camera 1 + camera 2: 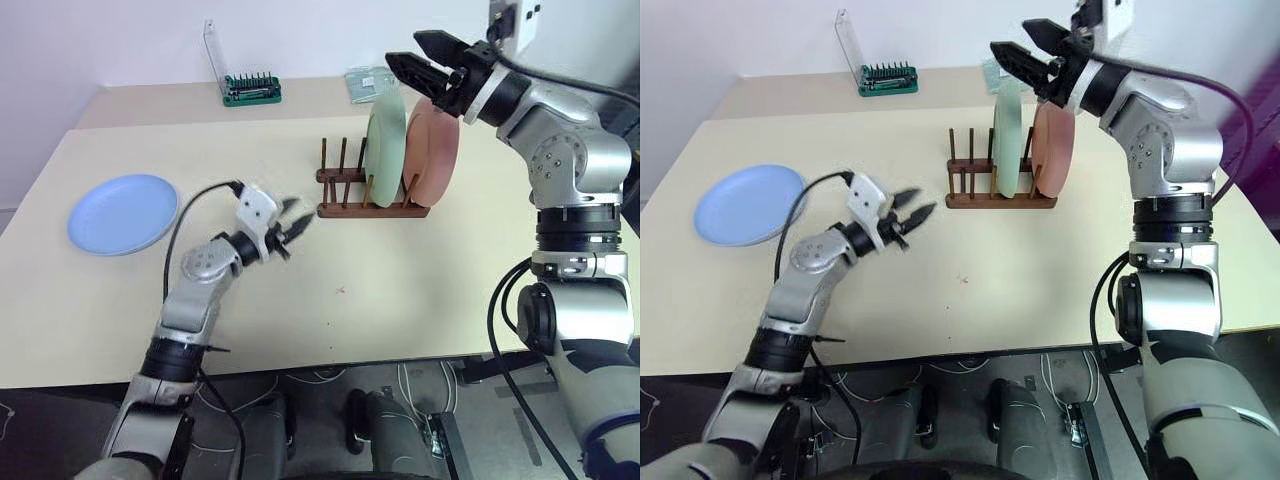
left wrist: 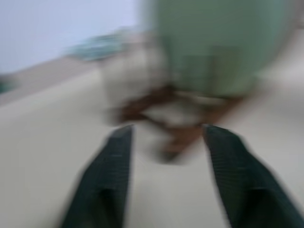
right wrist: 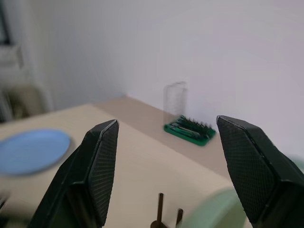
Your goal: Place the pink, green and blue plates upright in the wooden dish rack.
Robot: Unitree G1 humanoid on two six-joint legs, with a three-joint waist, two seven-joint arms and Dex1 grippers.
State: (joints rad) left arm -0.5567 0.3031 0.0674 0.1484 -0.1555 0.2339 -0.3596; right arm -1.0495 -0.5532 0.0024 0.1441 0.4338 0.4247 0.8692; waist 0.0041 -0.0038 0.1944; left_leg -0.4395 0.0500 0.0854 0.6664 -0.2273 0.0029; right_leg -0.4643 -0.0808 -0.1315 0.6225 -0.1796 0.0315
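The wooden dish rack point(image 1: 345, 190) stands mid-table with the green plate point(image 1: 386, 140) and the pink plate point(image 1: 433, 148) upright in it, side by side. The blue plate point(image 1: 123, 213) lies flat at the table's left. My right gripper point(image 1: 410, 55) hovers open just above the top edges of the green and pink plates, holding nothing. Low over the table, my left gripper point(image 1: 296, 227) is open and empty, pointing toward the rack from its left; its wrist view shows the green plate point(image 2: 218, 42) and the rack point(image 2: 180, 109) ahead.
A green screwdriver-bit holder point(image 1: 251, 90) with a clear lid sits at the table's back. A small packet point(image 1: 367, 82) lies behind the rack. Bare tabletop point(image 1: 400, 290) lies in front of the rack.
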